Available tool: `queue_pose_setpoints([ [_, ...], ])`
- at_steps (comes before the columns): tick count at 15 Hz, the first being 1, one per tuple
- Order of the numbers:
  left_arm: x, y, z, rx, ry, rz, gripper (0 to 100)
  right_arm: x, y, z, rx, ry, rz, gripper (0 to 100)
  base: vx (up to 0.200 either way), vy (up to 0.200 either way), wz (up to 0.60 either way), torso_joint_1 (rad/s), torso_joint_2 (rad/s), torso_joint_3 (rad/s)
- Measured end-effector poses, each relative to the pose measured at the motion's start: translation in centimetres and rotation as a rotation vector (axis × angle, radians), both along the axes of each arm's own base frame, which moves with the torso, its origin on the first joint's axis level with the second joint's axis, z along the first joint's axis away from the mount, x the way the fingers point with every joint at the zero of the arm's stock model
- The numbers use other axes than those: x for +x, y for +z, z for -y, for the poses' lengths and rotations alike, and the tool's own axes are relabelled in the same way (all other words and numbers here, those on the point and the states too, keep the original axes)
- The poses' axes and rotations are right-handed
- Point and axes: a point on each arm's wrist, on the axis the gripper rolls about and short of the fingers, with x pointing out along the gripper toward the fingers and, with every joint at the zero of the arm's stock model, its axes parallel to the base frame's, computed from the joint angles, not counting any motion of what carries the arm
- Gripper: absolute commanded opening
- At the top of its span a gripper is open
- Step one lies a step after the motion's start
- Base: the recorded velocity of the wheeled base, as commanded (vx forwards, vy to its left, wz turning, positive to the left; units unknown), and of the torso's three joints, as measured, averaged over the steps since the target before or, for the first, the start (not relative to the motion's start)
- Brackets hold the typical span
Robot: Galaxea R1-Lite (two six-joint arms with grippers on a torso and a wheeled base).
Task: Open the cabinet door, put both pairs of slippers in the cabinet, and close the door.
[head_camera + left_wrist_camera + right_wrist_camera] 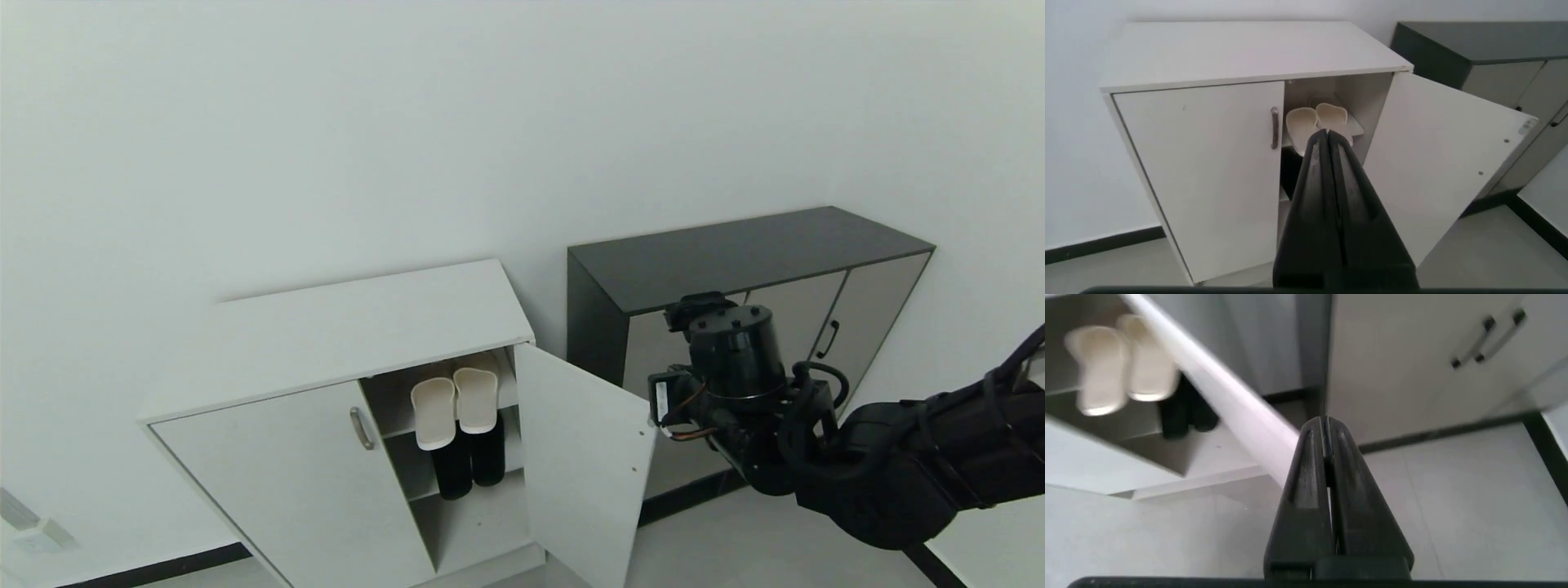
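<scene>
The white cabinet [343, 327] has its right door [580, 457] swung open and its left door [286, 482] closed. Inside, a cream pair of slippers [455, 404] rests on the upper shelf, and a black pair [469, 465] stands on the shelf below. My right arm [735, 367] is just right of the open door's outer edge. My right gripper [1325, 425] is shut and empty, its tip close to the door edge [1225, 392]. My left gripper [1326, 135] is shut and empty, held in front of the cabinet opening with the cream slippers [1319, 122] beyond it.
A dark grey cabinet [735, 253] with closed doors stands against the wall right of the white one, close behind the open door. Pale floor [718, 547] lies in front of both. A black baseboard [163, 563] runs along the wall.
</scene>
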Motion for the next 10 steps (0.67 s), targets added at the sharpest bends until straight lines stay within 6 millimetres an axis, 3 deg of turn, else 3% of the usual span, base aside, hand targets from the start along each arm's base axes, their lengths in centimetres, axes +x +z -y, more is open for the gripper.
queue_pose_setpoints([
  [5, 0.0, 0.0, 0.0, 0.0, 0.0, 0.0, 0, 2.9, -0.7, 0.8, 0.069, 0.05, -0.008, 0, 0.0, 0.0, 0.0, 0.0, 0.0, 0.0],
  [10, 0.0, 0.0, 0.0, 0.0, 0.0, 0.0, 0, 5.8, -3.4, 1.6, 0.097, 0.031, -0.074, 0, 0.0, 0.0, 0.0, 0.0, 0.0, 0.0],
])
